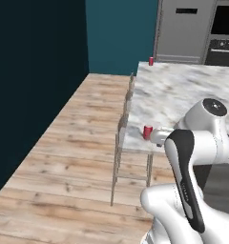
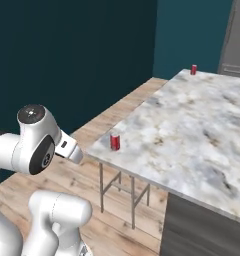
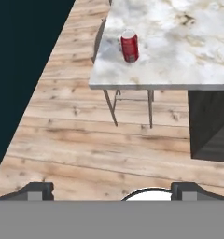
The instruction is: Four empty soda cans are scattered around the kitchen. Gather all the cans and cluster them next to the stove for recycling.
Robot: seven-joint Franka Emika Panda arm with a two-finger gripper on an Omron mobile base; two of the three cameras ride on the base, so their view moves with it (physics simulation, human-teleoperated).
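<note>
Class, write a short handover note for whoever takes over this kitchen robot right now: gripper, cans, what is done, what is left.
Gripper: open, empty, over the wooden floor, short of the island.
Near red cylindrical soda can: upright at the near corner of the white marble island top.
Far red soda can: upright at the island's far corner.
Done: nothing gathered yet.
Left: pick up the near can first; stove and remaining cans still to locate.

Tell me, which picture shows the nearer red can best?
The hand view: the near soda can looks largest there, upright by the marble counter corner. The left base view and right base view show it smaller.
</note>
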